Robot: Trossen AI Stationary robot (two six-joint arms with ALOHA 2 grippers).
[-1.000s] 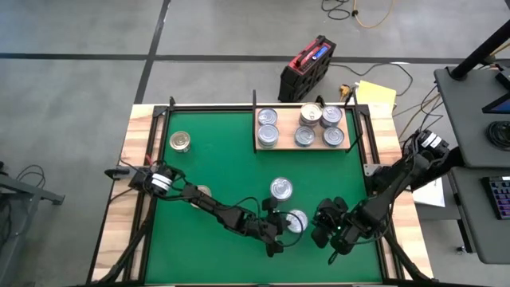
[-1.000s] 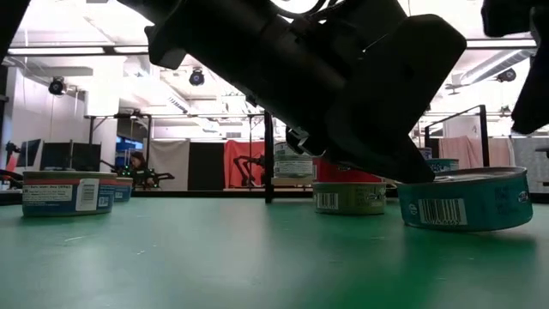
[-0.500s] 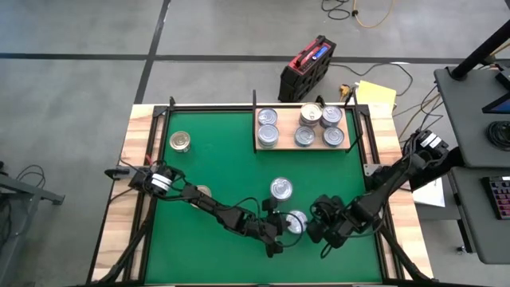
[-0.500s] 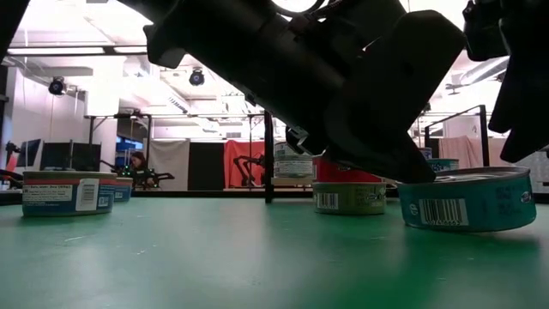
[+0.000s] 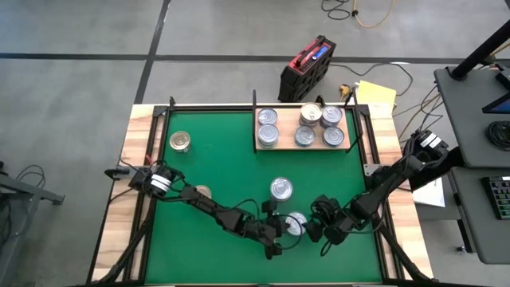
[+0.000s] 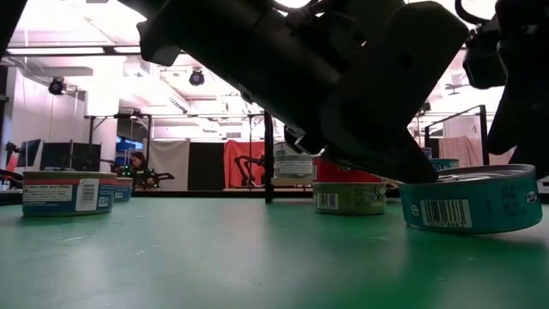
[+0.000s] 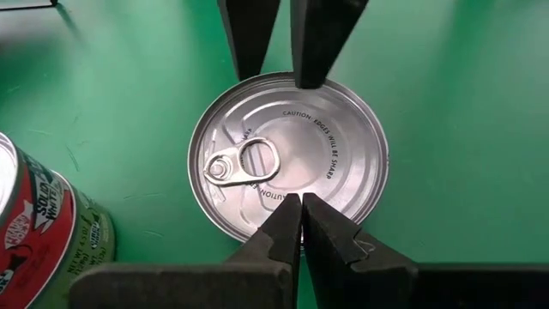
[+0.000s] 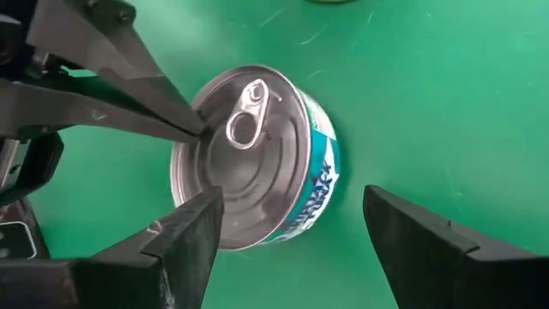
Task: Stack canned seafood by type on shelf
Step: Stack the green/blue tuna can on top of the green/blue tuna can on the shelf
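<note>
— Right claw (image 5: 313, 232) has sprung wide and slid in beside the can (image 5: 296, 222), lower middle of the high view! A grab looks close.

— Left claw (image 5: 279, 230), shut, pins its rim. Silver pull-tab lid, teal sides, tilted on the table (image 5: 215, 163).

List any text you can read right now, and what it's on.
"CAUTION: EDGES WILL BE SHARP": stamped on the silver lid under the left tool.
"SOLID WHITE": partly readable on the red-and-green can beside it.
Teal can's side print: not legible.
Barcode digits on the near can: too small.
Shelf cans' labels: too small.
</note>
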